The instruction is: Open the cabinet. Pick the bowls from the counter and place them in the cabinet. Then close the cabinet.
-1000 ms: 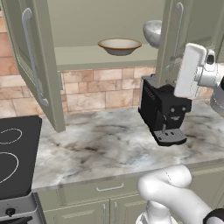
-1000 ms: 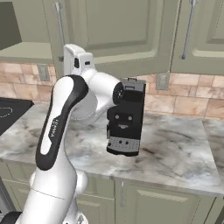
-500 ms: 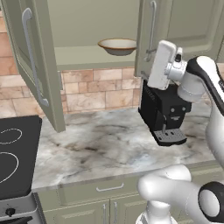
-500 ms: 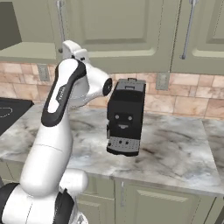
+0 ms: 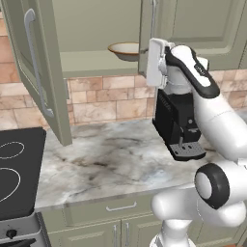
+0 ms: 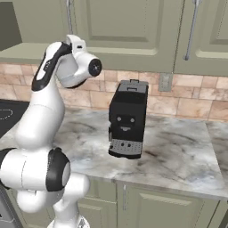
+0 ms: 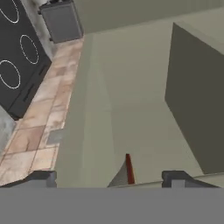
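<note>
A brick backsplash runs behind the marbled counter point(image 5: 106, 159), where a black coffee machine point(image 6: 128, 118) stands to the right of the black stovetop point(image 5: 14, 169). Above, the olive-green cabinet point(image 5: 96, 29) has its left door point(image 5: 36, 67) swung wide; a brown-rimmed white bowl point(image 5: 124, 49) sits on its pale shelf. The gripper point(image 7: 107, 178) is raised at the cabinet, its jaws spread wide and holding nothing.

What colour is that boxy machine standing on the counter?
The coffee machine is black, clearest in the right base view.
</note>
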Controlling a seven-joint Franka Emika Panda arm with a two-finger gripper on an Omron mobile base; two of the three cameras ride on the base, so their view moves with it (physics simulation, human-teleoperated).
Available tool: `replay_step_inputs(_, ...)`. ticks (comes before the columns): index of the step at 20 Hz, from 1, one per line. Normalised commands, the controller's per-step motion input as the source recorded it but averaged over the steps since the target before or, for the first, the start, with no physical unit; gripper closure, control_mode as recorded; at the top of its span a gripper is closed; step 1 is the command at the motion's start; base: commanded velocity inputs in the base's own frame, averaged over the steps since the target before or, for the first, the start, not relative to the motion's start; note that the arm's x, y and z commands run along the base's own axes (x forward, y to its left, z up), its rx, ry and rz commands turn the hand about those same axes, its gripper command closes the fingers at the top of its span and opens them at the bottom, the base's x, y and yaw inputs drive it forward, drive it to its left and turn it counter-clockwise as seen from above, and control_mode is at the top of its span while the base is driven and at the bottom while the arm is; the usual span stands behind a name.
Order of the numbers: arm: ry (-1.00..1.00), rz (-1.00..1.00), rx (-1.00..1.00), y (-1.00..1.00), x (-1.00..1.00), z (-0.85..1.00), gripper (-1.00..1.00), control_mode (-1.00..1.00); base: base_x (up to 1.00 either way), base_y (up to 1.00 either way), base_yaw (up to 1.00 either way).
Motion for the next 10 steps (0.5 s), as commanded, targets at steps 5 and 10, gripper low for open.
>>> replay_step_inputs(5,0.21,-0.23,-0.09,0.37,1.00,0.00,-1.00,-1.00,0.00,0.00,0.00)
replay_step_inputs(10,0.12,-0.06,-0.01,0.05,0.33,0.04,-1.00,-1.00,0.00,0.00,0.00)
